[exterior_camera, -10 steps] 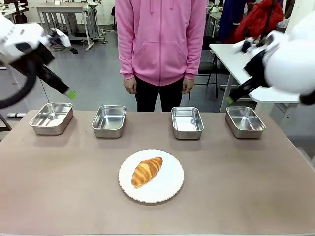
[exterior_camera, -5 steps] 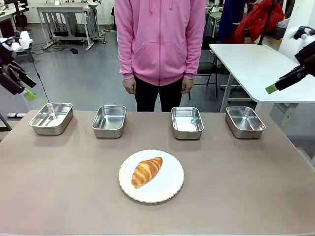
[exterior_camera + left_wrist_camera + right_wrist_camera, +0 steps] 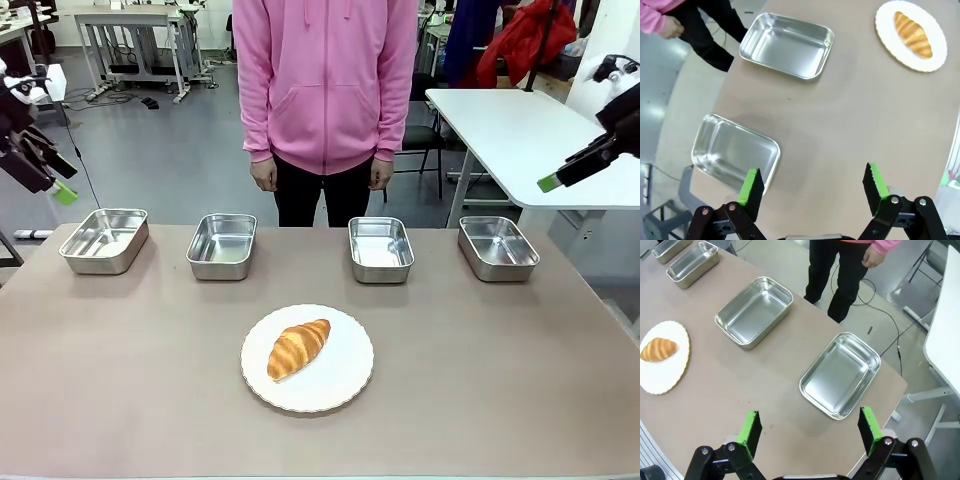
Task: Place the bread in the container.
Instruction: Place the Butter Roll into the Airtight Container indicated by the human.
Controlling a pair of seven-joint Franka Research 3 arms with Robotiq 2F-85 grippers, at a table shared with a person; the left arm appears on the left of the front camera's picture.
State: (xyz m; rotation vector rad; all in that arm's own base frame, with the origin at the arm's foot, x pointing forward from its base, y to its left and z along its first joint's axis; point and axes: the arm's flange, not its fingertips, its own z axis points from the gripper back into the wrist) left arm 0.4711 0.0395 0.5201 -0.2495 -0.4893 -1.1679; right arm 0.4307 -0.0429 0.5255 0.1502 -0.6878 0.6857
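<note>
Four pans are standing in a row along the far side of the surface in the front view, all bare inside. The bread is lying on a white plate nearer the robot, well apart from every one of the pans. A person is standing behind the row, hands hanging down. The left tool is hanging high off the left edge and the right tool high off the right edge. Both are well clear of the bread, and from this angle I cannot tell their opening.

Left wrist view: the left tool is showing its pads wide apart with nothing between them. It is looking down on two of the pans, with the bread well off in the top corner.

Right wrist view: the right tool is likewise gaping and carrying nothing, looking toward the end pan. The bread is lying well off to one side.

Judgement: no grasp is begun.

Risks:
- The bread is looking soft and flaky, so a hard closing may be crushing or tearing it.
- A grip on a tapered end may be letting it swing or drop.
- Pads coming in low may be pushing the plate along.
- Four pans alike are inviting a wrong choice.
</note>
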